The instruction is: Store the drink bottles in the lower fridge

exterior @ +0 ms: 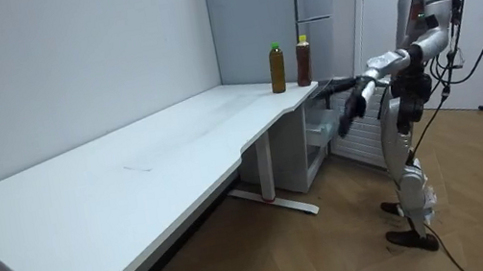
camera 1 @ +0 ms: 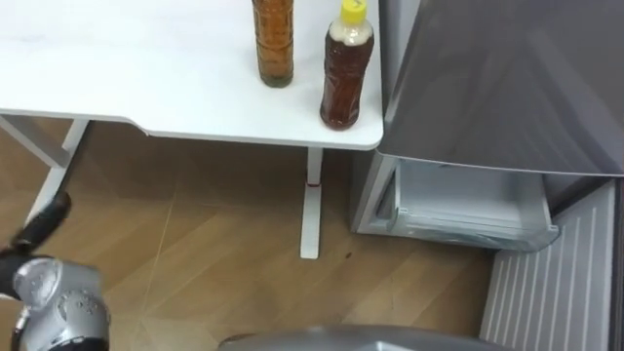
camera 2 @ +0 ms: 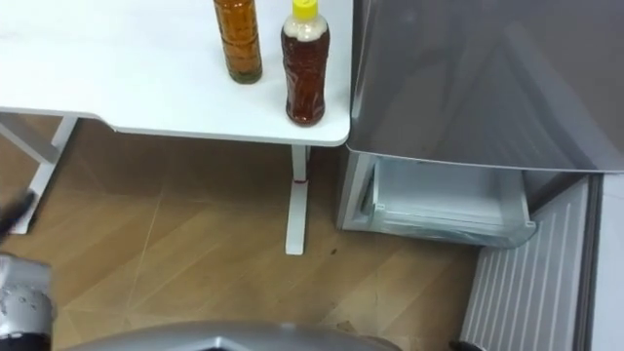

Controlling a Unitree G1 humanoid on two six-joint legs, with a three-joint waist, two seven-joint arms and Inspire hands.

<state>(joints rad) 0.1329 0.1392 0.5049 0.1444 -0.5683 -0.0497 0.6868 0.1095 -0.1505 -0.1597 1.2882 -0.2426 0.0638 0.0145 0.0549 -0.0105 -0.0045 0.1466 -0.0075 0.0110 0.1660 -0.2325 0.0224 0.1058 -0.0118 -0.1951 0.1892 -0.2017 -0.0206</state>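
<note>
My left hand (camera 1: 43, 222) swings up empty, fingers open, before the bench (camera 1: 146, 88), whose corner carries a yellow-capped bottle (camera 1: 347, 73) and a green-capped bottle (exterior: 277, 69) beside the fridge (camera 1: 507, 78) and its open drawer (camera 1: 468, 210).

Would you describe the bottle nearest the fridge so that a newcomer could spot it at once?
Find the white table, then its corner beside the grey fridge. Two bottles of brown drink stand there, and yours is the bottle closest to the fridge. It has a yellow cap, while its neighbour has a green one.
</note>
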